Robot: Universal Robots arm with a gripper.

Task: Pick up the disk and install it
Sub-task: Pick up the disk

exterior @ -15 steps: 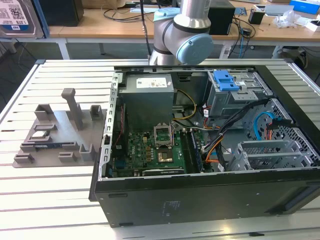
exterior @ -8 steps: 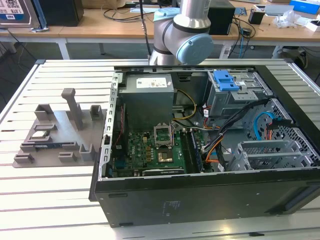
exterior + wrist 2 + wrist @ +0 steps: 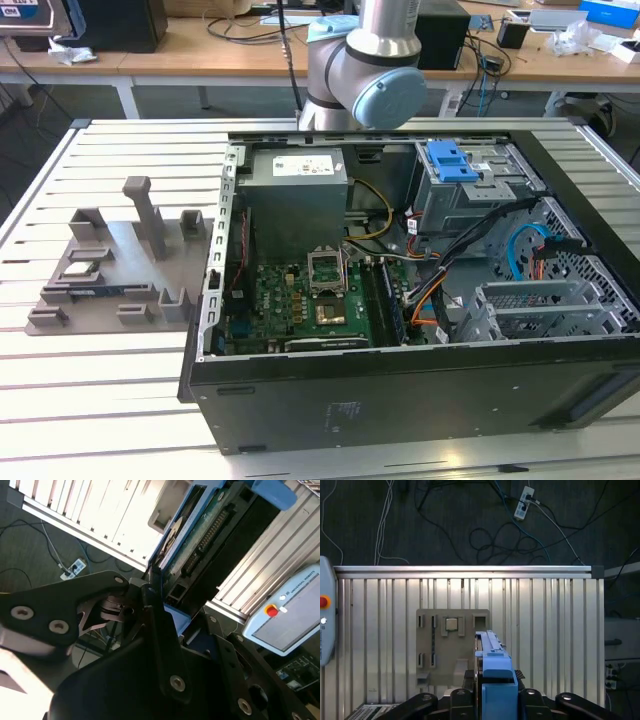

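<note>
Pincer point(image 3: 495, 702) clamped on the disk point(image 3: 489, 647), edge-on above the table point(image 3: 545, 630); I judge any tilt would jam it against the drive cage point(image 3: 470, 190), four o'clock in the exterior view's case point(image 3: 400, 400).

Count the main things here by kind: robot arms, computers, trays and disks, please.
Robot arm: 1
Open computer case: 1
Grey tray: 1
Disk: 1
Total: 4

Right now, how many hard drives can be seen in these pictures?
1: the disk, held edge-on in the gripper in the first wrist view. Others may be hidden inside the drive cage in the exterior view.
</note>
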